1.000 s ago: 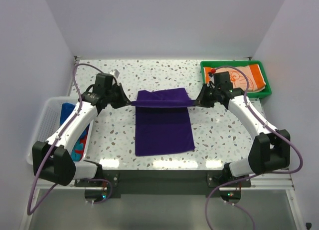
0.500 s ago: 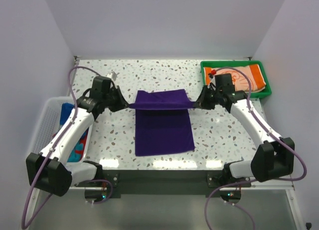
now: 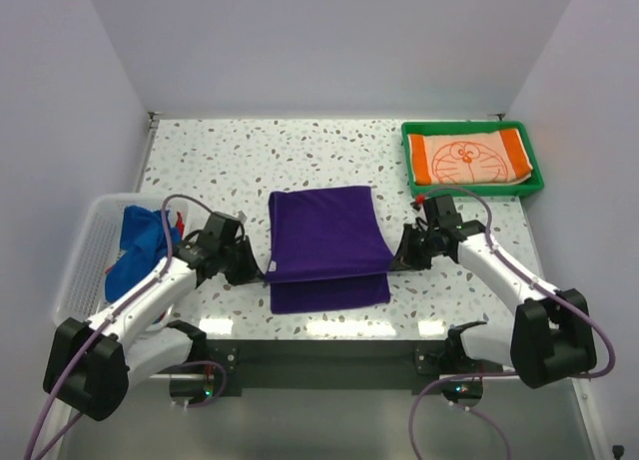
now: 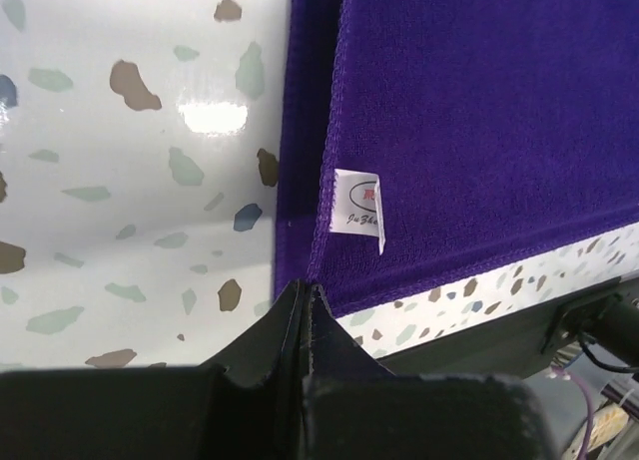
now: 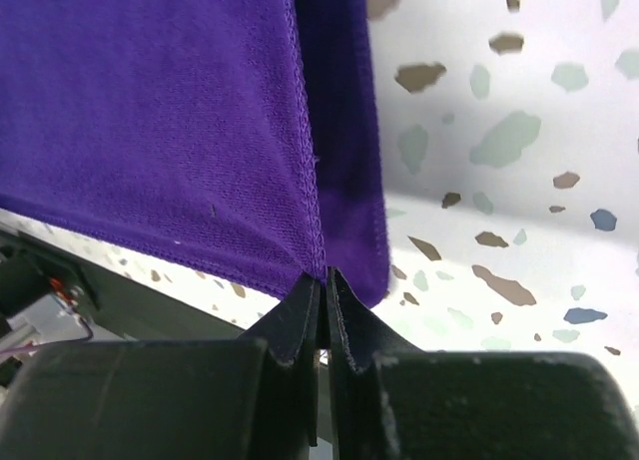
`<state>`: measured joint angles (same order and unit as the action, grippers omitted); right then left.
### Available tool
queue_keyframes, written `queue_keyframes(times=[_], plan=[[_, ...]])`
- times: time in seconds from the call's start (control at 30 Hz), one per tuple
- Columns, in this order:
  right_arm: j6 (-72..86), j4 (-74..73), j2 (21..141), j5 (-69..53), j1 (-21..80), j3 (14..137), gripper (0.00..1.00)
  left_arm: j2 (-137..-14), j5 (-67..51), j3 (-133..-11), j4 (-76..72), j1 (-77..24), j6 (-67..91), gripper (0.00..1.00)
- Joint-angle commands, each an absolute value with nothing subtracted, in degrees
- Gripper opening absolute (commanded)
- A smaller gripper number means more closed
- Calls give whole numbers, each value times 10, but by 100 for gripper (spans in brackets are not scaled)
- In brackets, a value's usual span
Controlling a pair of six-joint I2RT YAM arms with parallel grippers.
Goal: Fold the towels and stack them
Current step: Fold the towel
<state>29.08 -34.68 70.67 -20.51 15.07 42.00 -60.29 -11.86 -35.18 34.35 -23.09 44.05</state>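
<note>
The folded towel (image 3: 324, 235) lies in the middle of the table (image 3: 220, 161), with the left gripper (image 3: 261, 271) at its upper layer's near-left corner and the right gripper (image 3: 392, 264) at its near-right. The tray (image 3: 464, 128), far right, holds another towel (image 3: 469, 159). The basket (image 3: 82, 245), left, holds more towels (image 3: 140, 245).

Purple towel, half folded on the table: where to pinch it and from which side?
Pinch the purple towel at the two near corners of its top layer, on the stitched hem: left gripper from the left side, right gripper from the right, as they grip now. It is soft cloth, so only the edges offer a pinch, and two spread corners keep the layer taut.
</note>
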Motion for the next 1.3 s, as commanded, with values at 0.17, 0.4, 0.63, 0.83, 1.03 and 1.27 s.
queue_keyframes(times=[0.17, 0.4, 0.63, 0.83, 1.03, 1.27], plan=[[292, -303, 751, -188, 162, 377, 5, -639, -106, -294, 277, -263, 473, 0], [292, -312, 753, -184, 163, 389, 5, -645, -97, -302, 285, -268, 478, 0], [281, -378, 721, -178, 163, 476, 4, -632, -54, -407, 363, -269, 473, 0], [281, -449, 665, -191, 180, 505, 5, -579, -76, -441, 432, -271, 480, 0], [300, -452, 638, -180, 210, 413, 5, -549, -119, -365, 425, -286, 487, 0], [310, -423, 657, -141, 213, 346, 6, -580, -127, -281, 361, -342, 504, 3]])
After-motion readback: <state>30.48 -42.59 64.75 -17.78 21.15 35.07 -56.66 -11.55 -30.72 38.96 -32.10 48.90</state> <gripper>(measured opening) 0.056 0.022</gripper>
